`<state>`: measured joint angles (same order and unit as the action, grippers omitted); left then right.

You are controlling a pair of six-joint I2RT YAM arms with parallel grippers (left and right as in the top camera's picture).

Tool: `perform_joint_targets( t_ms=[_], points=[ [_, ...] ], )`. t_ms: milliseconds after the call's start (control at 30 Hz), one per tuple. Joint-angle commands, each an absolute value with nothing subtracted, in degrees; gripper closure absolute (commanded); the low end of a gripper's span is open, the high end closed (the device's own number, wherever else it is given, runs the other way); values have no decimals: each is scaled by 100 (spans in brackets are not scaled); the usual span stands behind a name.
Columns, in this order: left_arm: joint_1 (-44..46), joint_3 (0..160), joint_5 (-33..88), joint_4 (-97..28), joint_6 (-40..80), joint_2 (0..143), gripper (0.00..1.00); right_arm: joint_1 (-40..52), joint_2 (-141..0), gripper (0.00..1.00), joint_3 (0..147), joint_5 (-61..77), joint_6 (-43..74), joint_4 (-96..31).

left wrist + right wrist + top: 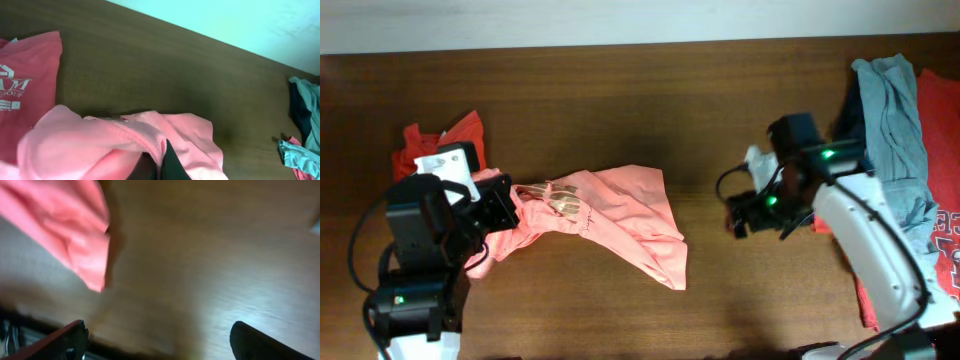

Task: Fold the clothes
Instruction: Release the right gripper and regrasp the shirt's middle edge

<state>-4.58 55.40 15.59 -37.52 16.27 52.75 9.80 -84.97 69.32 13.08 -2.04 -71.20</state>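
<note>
Left wrist — left fingers (172, 167) clamped on salmon-pink shirt (100, 140) | right fingers (250, 342) spread wide above table (200, 255)

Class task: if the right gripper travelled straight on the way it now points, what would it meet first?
Most likely the bare wooden table: the open right gripper faces its surface. The salmon-pink T-shirt lies off to the side of that line, though the blurred view leaves depth uncertain.
</note>
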Motion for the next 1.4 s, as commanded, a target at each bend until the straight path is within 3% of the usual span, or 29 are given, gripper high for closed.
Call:
perform_joint_targets(
  t_ms=[0,300,567,833,900,933,1067,1367],
  points=[
    [-467,5566,1518,-3728,1533,5430,100,1555,-8501,5,6471,1647,-169,-6860],
    [-467,5566,1511,-3664,1531,5529,100,2915,-8617,5,5518,1586,548,-5288],
    [-467,5566,1369,-3667,1533,5529,100,3948,-9255,7,5454,661,1079,-5004],
    [-467,5566,1369,-3671,1533,5529,100,4097,-9961,16,5454,467,1299,-4650],
    [-467,5566,1369,-3671,1533,5529,100,4097,-10103,24,5454,471,1299,-4569],
    [-467,5566,1369,-3671,1533,5529,100,4097,-10173,34,5454,471,1299,-4530],
    [-467,5566,1369,-3671,1533,5527,100,4097,-10245,93,5454,534,1299,-4410],
    [-467,5566,1367,-3675,1529,5527,100,3774,-9448,96,6357,-12,1402,-5236]
  ],
)
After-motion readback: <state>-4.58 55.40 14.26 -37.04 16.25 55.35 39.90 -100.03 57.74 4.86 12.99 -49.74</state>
